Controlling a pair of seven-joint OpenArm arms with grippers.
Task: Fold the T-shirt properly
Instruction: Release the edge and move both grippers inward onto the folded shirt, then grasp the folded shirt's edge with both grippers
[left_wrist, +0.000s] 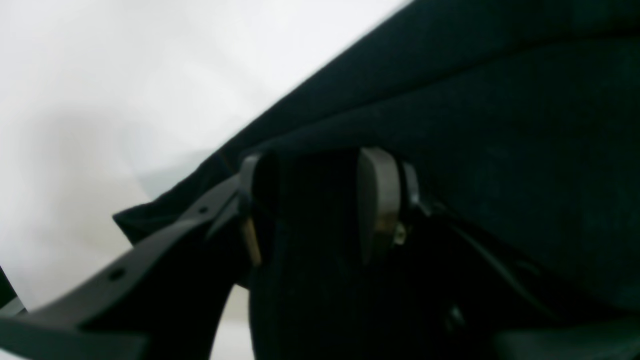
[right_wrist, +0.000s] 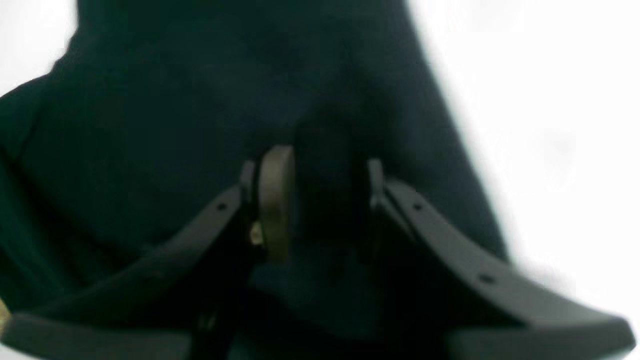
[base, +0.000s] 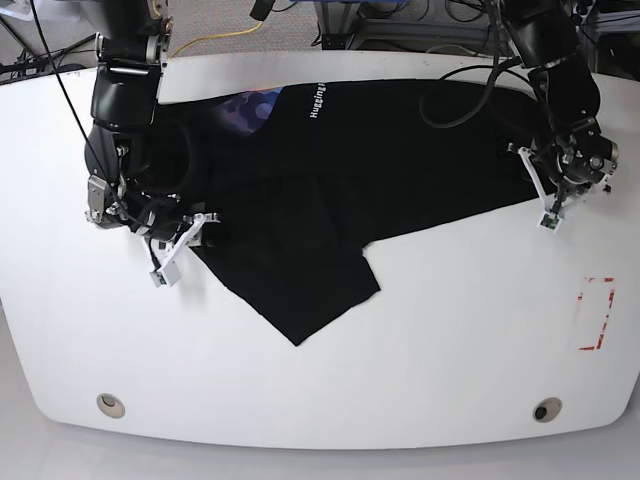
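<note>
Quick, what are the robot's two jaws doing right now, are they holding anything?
Left gripper: jaws closed on a fold of the black T-shirt.
Right gripper: jaws closed on the T-shirt's cloth too.

Seen from above: black T-shirt (base: 330, 190) spread across white table (base: 420, 350), partly folded, one sleeve corner pointing toward near edge. Sliver of blue-purple print and white lettering showing at far edge of cloth. Right gripper (base: 185, 238) at cloth's edge on view's left, down low on the fabric; left gripper (base: 545, 195) at cloth's opposite edge. Jaw state not readable from here. Red dashed rectangle (base: 597, 313) marked on tabletop, well apart from cloth. Yellow cable (base: 215, 38) beyond table.
</note>
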